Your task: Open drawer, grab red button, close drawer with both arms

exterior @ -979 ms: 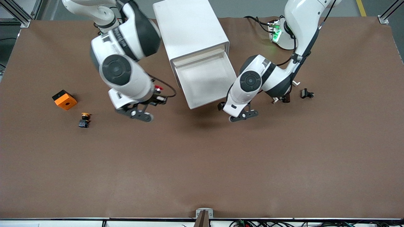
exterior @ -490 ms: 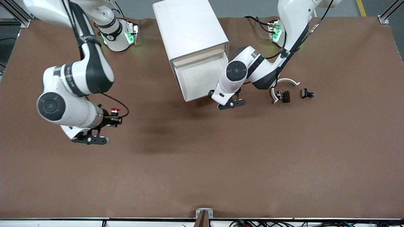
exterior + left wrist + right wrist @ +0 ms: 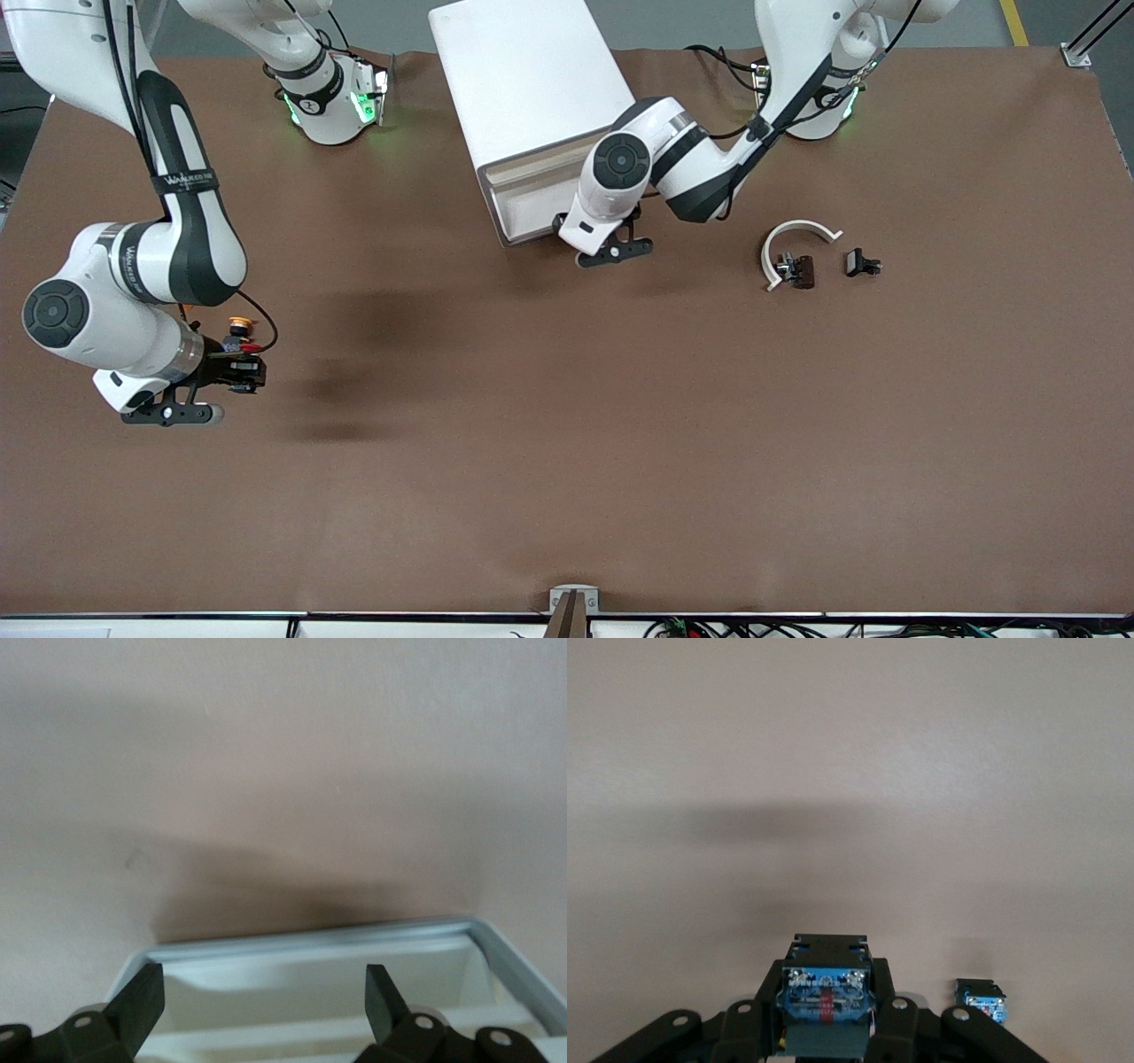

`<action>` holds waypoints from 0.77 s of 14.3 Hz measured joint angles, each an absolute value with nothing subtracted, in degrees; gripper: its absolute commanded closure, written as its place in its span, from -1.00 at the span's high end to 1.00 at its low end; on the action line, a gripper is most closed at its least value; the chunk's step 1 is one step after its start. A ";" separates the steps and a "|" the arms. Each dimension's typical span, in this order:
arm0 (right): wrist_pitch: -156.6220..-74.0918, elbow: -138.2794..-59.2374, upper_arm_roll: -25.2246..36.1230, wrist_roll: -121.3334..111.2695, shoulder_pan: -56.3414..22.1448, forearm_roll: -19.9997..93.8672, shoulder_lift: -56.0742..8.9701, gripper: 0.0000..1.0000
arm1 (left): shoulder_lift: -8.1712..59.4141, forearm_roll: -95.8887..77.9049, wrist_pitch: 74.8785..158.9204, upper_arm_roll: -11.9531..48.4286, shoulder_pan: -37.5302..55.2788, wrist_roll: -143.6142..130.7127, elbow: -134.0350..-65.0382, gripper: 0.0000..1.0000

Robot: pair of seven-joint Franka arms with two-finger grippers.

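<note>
Right gripper [image 3: 232, 365] is pinching the small red-capped, dark-bodied plastic button [image 3: 824, 999] between its jaws, over the table. It looks light, rigid and slippery; gripping the squarish body suits. Left gripper [image 3: 611, 252], jaws spread, is pressing the shallow white drawer [image 3: 518, 208], nearly shut.

Both arms [image 3: 133, 266] are built of glossy white rounded shells joined by black bands, with dark round caps on the joints. Thin black cables are run alongside them, and green lights are shown at the bases [image 3: 332, 102].
</note>
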State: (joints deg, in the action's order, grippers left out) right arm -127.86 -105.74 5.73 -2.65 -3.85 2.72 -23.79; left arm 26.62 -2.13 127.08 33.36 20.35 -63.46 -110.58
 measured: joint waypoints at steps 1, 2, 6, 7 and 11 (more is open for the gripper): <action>-128.87 -107.13 5.73 -3.02 -3.42 2.54 -24.11 -0.62 | 26.83 -2.17 127.08 33.99 20.62 -63.95 -110.72 1.00; -129.23 -108.05 5.72 -3.90 -3.20 2.38 -24.60 -0.62 | 27.11 -2.19 127.08 34.35 21.17 -64.54 -110.80 1.00; -129.83 -109.96 5.52 -6.09 -3.08 2.34 -27.36 -0.63 | 27.89 -2.21 127.23 34.52 24.01 -67.31 -110.84 1.00; -129.86 -110.34 5.36 -6.17 -3.09 2.33 -27.89 -0.63 | 27.92 -2.21 127.26 34.52 24.47 -67.97 -110.84 1.00; -132.37 -111.07 4.85 -6.20 -3.10 2.32 -29.92 -0.63 | 27.93 -2.21 127.42 34.43 24.68 -69.47 -110.82 1.00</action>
